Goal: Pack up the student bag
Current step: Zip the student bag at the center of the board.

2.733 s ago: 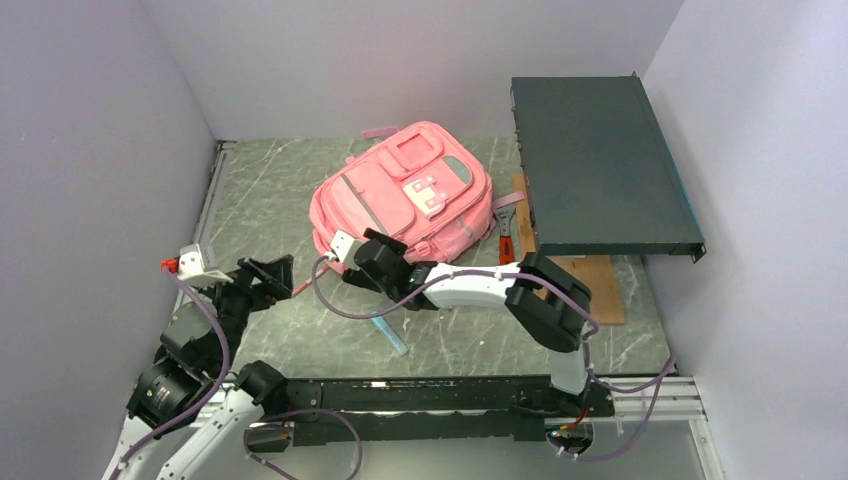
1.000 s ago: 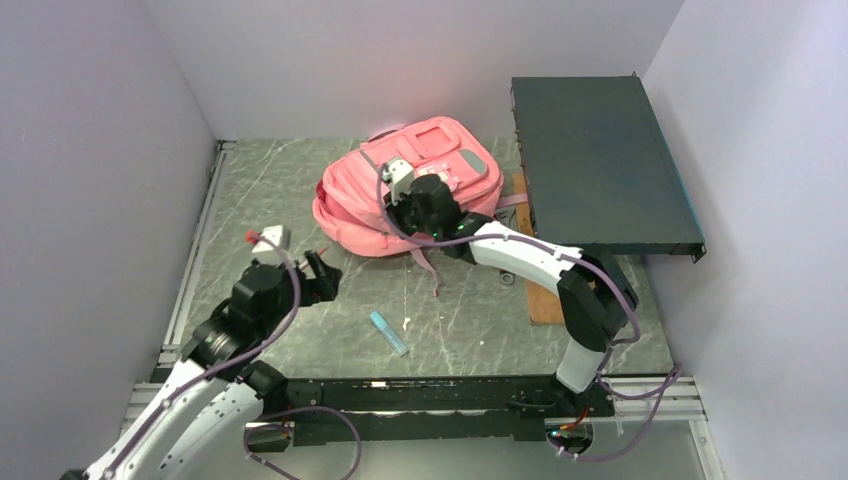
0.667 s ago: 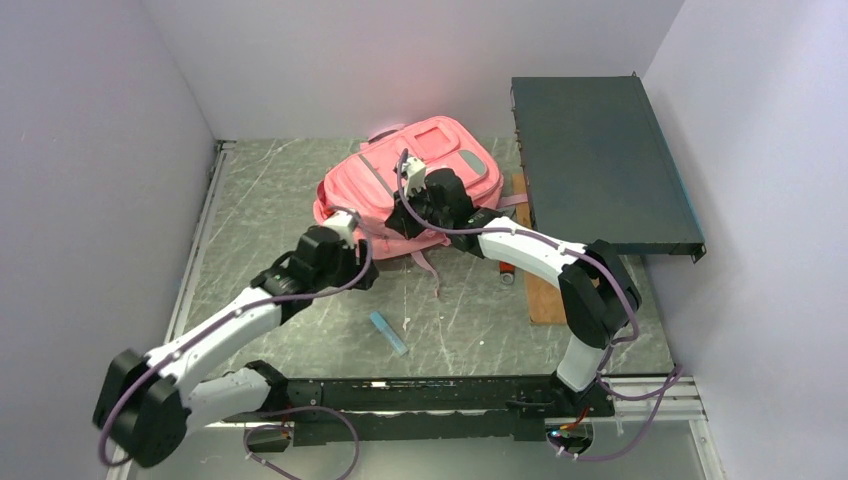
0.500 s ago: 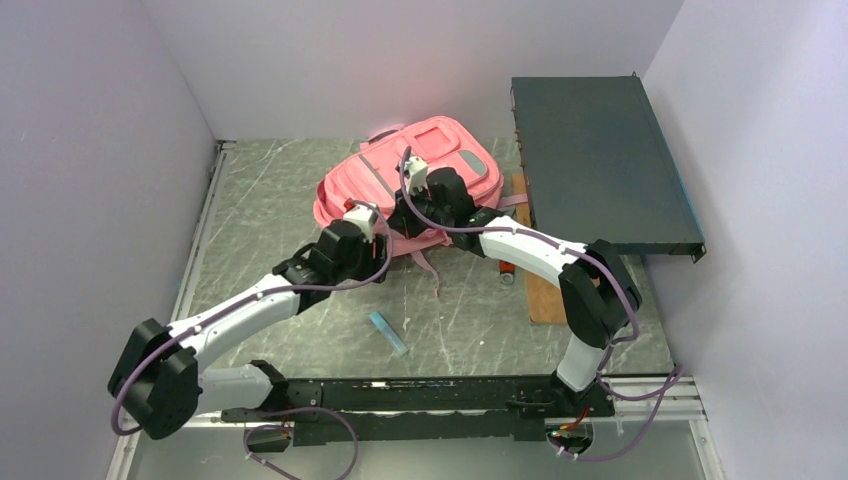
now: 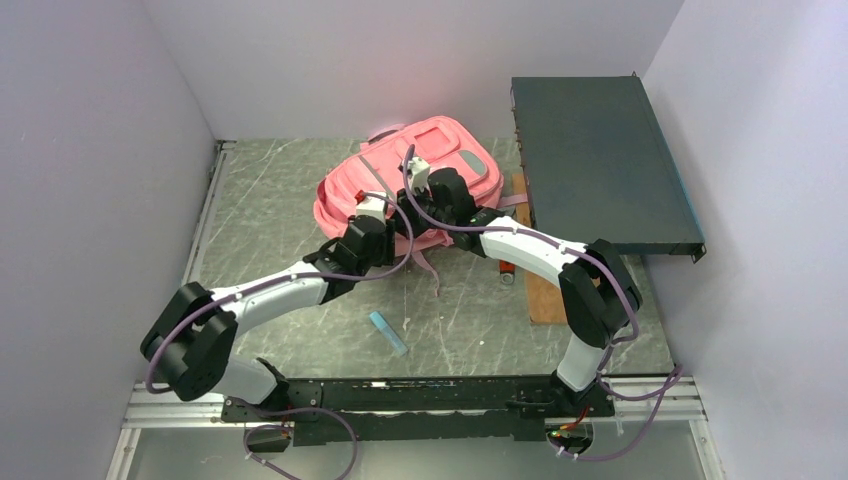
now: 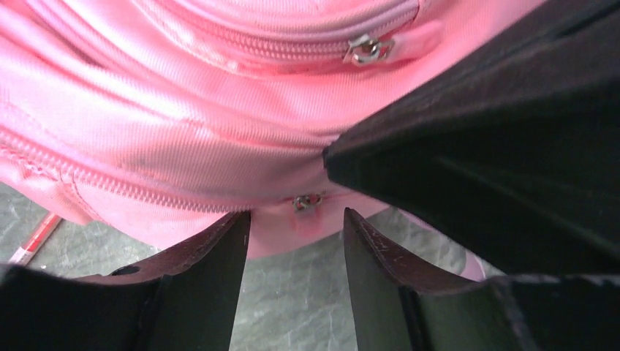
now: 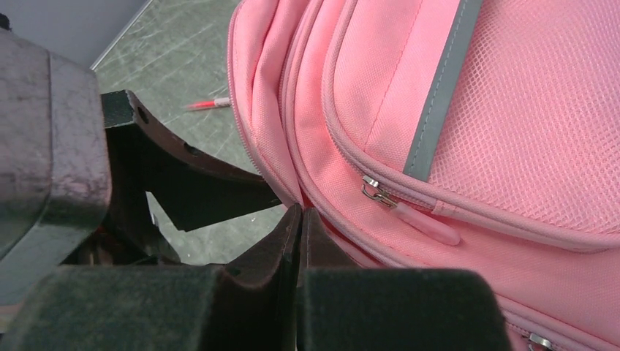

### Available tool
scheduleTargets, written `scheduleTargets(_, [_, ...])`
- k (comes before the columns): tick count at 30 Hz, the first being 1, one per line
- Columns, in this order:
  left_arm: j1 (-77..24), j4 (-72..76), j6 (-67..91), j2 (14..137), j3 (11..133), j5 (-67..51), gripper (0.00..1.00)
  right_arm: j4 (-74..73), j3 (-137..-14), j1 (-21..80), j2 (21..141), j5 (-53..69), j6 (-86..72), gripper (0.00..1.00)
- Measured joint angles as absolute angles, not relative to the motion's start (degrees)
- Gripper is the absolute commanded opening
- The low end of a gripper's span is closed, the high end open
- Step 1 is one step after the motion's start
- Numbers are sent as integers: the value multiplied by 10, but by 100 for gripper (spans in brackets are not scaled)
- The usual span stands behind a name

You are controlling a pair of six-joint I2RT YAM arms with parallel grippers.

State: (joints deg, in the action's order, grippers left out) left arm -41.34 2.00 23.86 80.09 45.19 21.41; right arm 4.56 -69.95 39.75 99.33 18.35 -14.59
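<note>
Left arm's the one that's moved most. A second back it was folded up near its base, and now it's stretched out so the left gripper sits at the near edge of the student bag, nose to nose with the right gripper. The bag looks about the same shape and sits in about the same spot on the table.

Top view: the bag lies at the far middle. There's a dark flat box at its 3 o'clock and a small blue stick loose at its 6 o'clock, well apart.

Left wrist: your jaws stand apart with nothing between them. A small zip pull sits just past the tips at 12 o'clock. A red pen peeks out at 8 o'clock by the bag's edge.

Right wrist: the fingers are pressed fully together against a fold at the bag's rim. I can't tell if they've nipped any fabric.

Handling, my guess: it's soft, floppy, light fabric that will slump and slide rather than hold its shape. Don't grab a flat panel. Go for the zip pull or a seam ridge, and pin the bag with the other gripper so it doesn't drag along.
</note>
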Motion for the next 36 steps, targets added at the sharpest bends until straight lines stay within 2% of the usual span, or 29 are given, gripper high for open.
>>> scheduleTargets(5, [-420, 35, 239, 830, 470, 252, 38, 46, -700, 397, 993, 185, -151, 0])
scheduleTargets(9, [-425, 36, 246, 849, 479, 277, 14, 46, -697, 396, 993, 186, -157, 0])
scheduleTargets(13, [-434, 15, 250, 865, 500, 304, 2, 47, -695, 396, 993, 185, -159, 0])
scheduleTargets(21, [-433, -42, 284, 866, 515, 316, 0, 57, -671, 401, 983, 147, -167, 0])
scheduleTargets(27, [-362, -77, 273, 805, 444, 278, 0, 24, -647, 372, 950, 17, -148, 0])
scheduleTargets(28, [-350, -83, 264, 798, 442, 260, 0, 20, -646, 368, 948, 7, -144, 7])
scheduleTargets(29, [-342, -83, 255, 792, 442, 235, 0, 10, -646, 363, 945, 0, -141, 20])
scheduleTargets(31, [-338, -80, 245, 780, 442, 176, 0, -23, -650, 362, 940, 0, -145, 30])
scheduleTargets(33, [-339, -74, 242, 772, 442, 115, 0, -56, -653, 367, 937, 11, -164, 49])
scheduleTargets(36, [-343, -62, 243, 768, 442, 18, 0, -79, -639, 375, 924, 37, -207, 56])
